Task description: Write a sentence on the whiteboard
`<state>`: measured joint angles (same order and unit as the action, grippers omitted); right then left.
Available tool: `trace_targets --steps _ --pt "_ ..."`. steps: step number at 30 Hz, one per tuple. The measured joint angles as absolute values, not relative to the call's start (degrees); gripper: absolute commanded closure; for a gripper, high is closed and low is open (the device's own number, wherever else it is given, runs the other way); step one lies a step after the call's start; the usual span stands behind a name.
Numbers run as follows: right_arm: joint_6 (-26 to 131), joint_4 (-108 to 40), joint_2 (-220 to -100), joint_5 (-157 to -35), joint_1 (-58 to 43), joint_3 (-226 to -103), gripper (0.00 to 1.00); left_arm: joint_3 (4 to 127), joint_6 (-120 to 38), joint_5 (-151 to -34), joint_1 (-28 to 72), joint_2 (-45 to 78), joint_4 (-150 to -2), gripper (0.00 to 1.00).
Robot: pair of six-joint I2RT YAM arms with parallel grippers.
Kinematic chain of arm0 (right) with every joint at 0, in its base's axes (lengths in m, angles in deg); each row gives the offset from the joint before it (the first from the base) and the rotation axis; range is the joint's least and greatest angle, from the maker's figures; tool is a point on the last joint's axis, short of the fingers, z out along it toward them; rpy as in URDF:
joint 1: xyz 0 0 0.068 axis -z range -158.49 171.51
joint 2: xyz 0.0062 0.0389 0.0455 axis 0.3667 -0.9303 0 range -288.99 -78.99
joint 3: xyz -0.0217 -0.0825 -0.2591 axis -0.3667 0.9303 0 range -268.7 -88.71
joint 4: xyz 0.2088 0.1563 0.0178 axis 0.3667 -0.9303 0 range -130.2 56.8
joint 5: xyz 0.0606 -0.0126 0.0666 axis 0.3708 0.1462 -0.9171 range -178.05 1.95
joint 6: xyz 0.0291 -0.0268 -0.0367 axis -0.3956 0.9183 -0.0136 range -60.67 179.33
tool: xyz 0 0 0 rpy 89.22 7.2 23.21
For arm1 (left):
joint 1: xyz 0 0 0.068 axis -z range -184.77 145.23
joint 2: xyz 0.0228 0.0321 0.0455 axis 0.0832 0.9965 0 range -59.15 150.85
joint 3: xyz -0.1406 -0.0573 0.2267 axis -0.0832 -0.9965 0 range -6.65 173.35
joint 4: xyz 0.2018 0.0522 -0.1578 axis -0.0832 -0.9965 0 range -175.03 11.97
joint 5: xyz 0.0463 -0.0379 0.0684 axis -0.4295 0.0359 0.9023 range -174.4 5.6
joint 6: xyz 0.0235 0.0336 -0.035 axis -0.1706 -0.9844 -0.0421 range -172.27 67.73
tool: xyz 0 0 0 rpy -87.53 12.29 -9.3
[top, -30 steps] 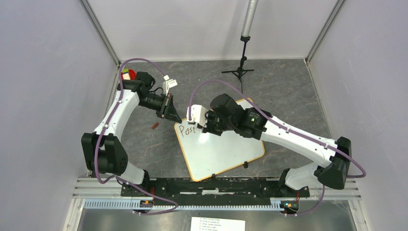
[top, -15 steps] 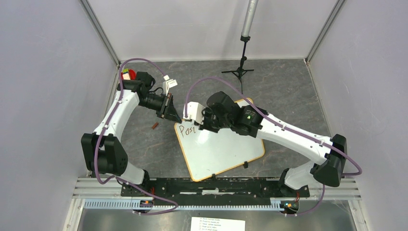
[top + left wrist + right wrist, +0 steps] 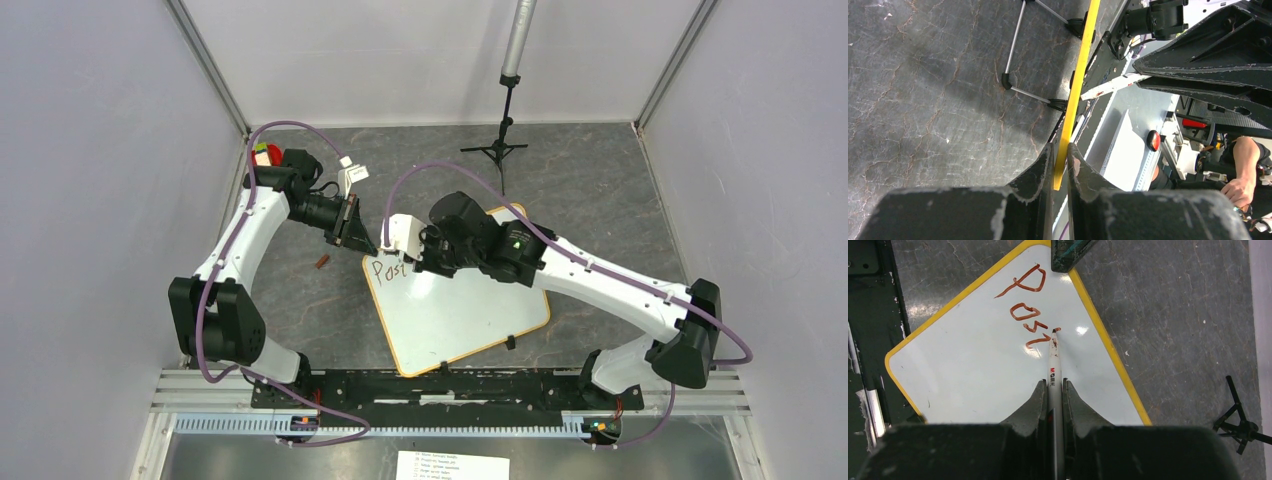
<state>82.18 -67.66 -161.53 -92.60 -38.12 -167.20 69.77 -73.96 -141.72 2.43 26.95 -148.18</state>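
Desk (image 3: 600, 180): dark grey, cracked stone look.
Whiteboard (image 3: 973, 375): glossy white, yellow rim, rounded corners.
Writing (image 3: 1025, 315): brownish-red "Post".
Left fingers (image 3: 1043, 172): nearly closed, pinching the rim.
Right fingers (image 3: 1040, 400): closed on marker (image 3: 1054, 365).

In the top view our right gripper (image 3: 418, 258) now sits a touch higher and further left in the frame than a second ago, carrying the marker (image 3: 1054, 360) with it. Most of that shift falls in the first half second. The right arm (image 3: 620, 285) follows, its elbow at the lower right drawing slightly leftward. The sentence (image 3: 390, 268) perhaps gains a stroke, but we cannot tell at this size.
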Motion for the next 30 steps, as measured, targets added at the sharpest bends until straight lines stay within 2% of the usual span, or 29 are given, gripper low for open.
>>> trace_targets --steps 15,30 --pt "82.79 -67.94 -156.03 -95.47 -38.1 -165.56 1.0 69.77 -73.96 -141.74 2.43 26.93 -148.18 0.98" --pt "82.83 -67.96 -157.16 -93.98 -38.1 -164.08 1.0 69.77 -73.96 -141.76 2.43 26.67 -148.18 0.98"
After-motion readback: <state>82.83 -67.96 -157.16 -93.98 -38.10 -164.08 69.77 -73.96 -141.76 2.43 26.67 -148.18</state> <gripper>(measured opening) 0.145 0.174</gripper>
